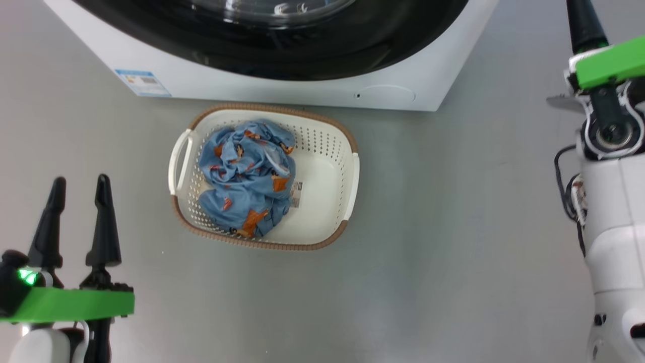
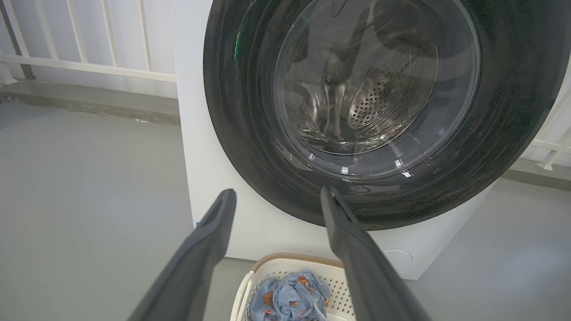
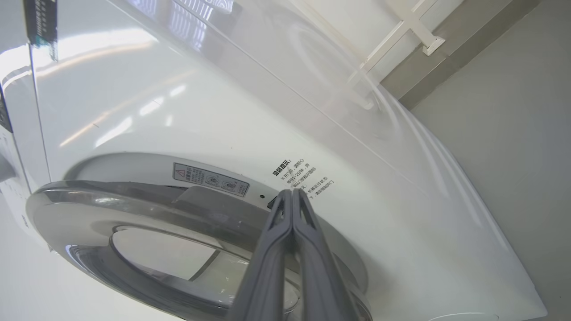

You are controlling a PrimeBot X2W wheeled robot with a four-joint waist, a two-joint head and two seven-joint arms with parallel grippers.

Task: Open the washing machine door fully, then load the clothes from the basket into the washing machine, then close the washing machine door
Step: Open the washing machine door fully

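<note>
The washing machine (image 1: 242,85) fills the top of the head view. Its round black door (image 1: 282,50) stands partly open, swung away from the white front. Just below it, in the middle of the frame, the basket (image 1: 330,151) stands on the grey floor (image 1: 453,227), near the machine but apart from it. The blue clothes (image 1: 245,176) with orange figures lie bunched in its left half, and a label (image 1: 296,194) shows on the bare bottom beside them. The left gripper (image 1: 80,181), at lower left, is spread wide and holds nothing. In the right wrist view the right gripper (image 3: 292,194) has its fingers pressed together around nothing, with the tips at the door's rim just below some printed lettering (image 3: 303,176). Whether they touch the machine is hard to say.
</note>
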